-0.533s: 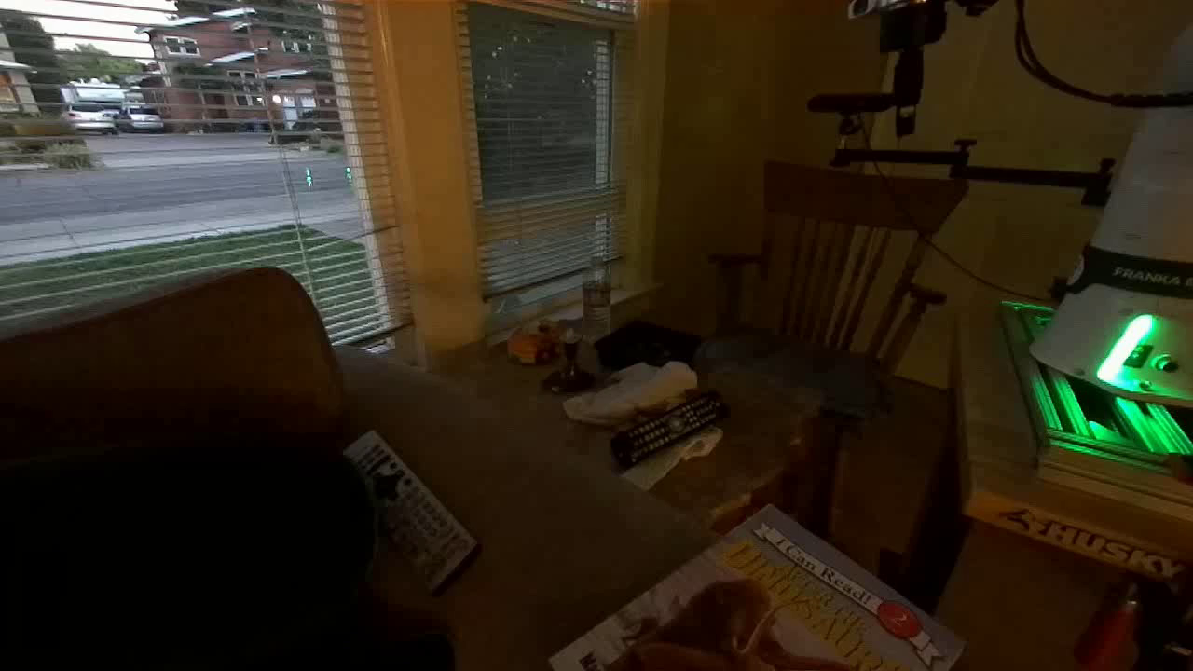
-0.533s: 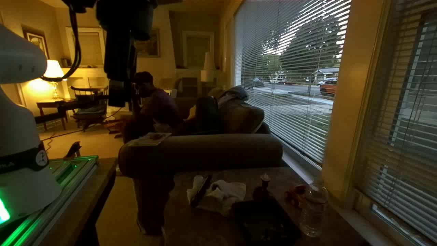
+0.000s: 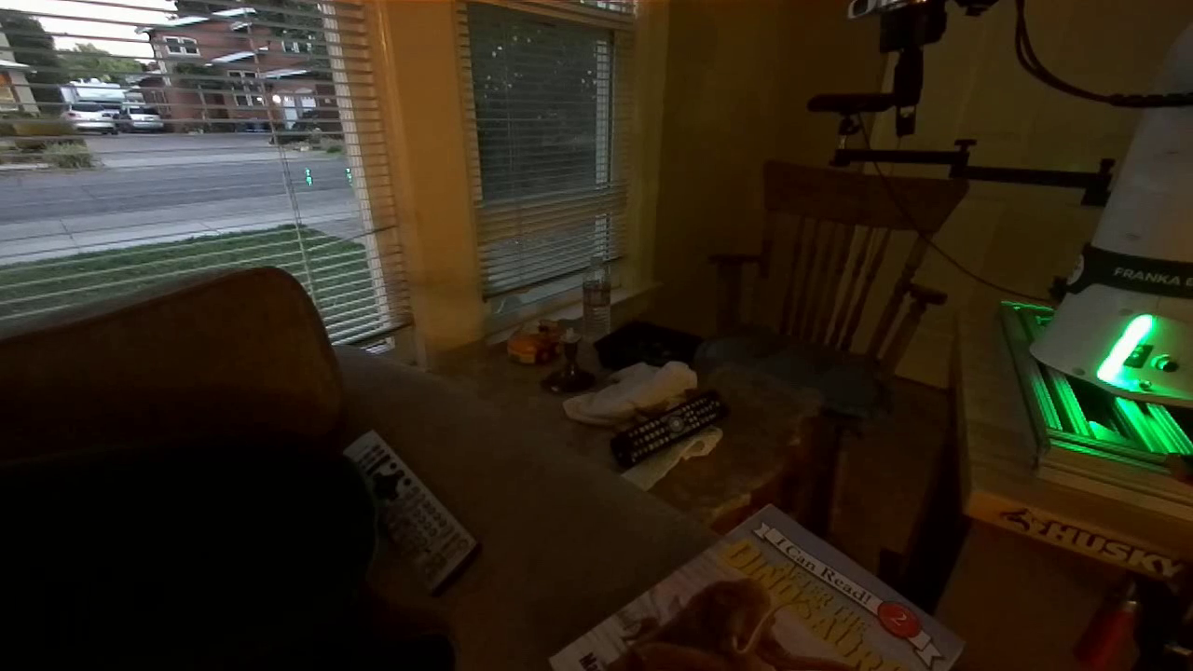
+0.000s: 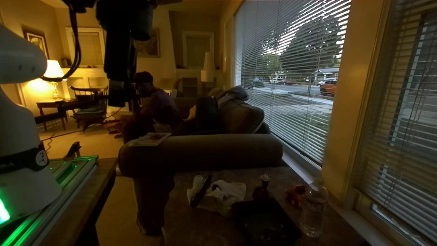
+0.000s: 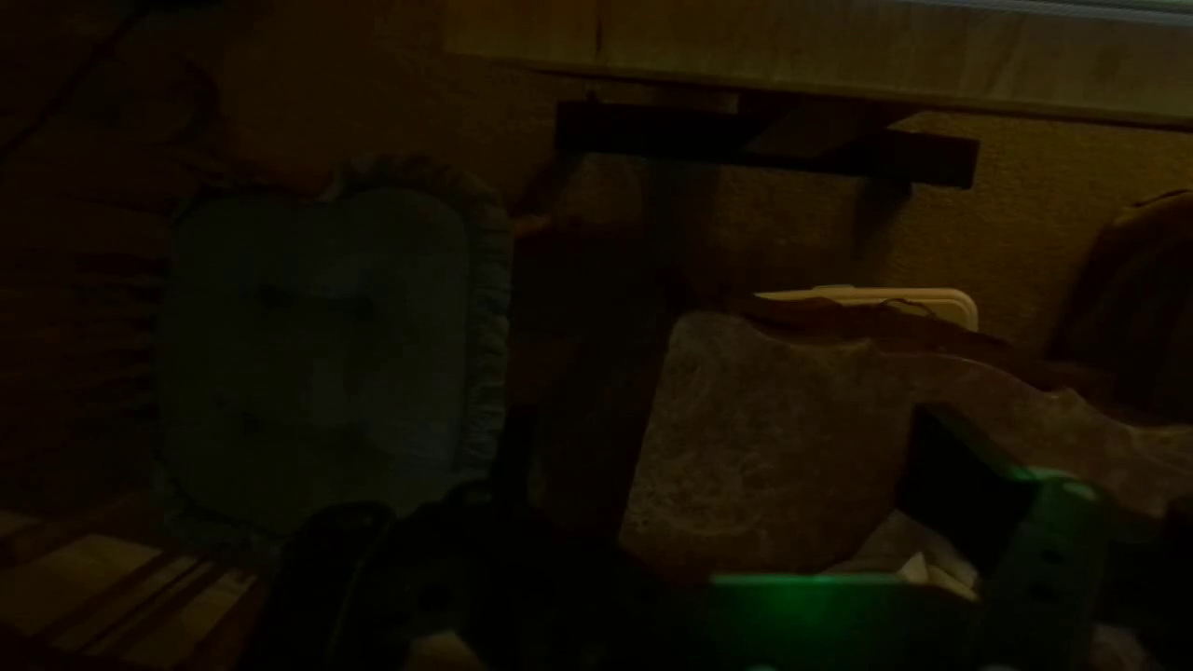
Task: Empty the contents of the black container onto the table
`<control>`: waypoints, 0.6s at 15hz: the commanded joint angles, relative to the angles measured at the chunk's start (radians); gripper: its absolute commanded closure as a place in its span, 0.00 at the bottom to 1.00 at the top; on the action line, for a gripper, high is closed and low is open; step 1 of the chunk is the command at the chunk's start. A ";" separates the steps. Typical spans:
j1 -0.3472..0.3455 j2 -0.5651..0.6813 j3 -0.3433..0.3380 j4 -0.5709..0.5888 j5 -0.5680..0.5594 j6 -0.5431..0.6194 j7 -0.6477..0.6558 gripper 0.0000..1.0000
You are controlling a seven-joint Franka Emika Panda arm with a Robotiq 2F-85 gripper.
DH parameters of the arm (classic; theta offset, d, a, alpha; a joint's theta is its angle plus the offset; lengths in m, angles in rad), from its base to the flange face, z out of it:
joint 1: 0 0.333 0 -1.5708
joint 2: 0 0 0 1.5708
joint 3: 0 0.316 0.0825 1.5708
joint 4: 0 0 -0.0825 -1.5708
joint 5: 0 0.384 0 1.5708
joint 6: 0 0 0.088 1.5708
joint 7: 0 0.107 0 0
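The black container (image 3: 646,346) rests on the far part of the brown table (image 3: 746,457). In an exterior view, the container (image 4: 264,222) lies at the bottom, beside a bottle, on the table (image 4: 194,229). Its inside is too dark to make out the contents. My gripper (image 3: 904,121) hangs well above the table and apart from the container; it also shows in an exterior view (image 4: 117,97). In the wrist view, the gripper's (image 5: 722,443) two dark fingers stand wide apart with nothing between them, above the table (image 5: 764,429). The container cannot be made out there.
A white cloth (image 3: 643,390), black remote (image 3: 669,429), candle holder (image 3: 570,368), orange toy (image 3: 534,345) and clear bottle (image 4: 314,212) share the table. A wooden chair (image 3: 848,214) and sofa arm (image 4: 205,150) adjoin it. A person (image 4: 158,106) sits on the sofa.
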State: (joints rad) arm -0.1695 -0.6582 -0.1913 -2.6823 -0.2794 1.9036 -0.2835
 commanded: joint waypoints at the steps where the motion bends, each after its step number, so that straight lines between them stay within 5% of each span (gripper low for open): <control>1: 0.006 -0.001 -0.005 0.001 -0.003 -0.003 0.003 0.00; 3: -0.009 0.021 0.002 -0.012 -0.003 0.100 0.083 0.00; 9: -0.050 0.382 0.040 0.054 -0.010 0.483 0.345 0.00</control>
State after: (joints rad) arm -0.1940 -0.4732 -0.1816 -2.6906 -0.2794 2.2681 -0.0382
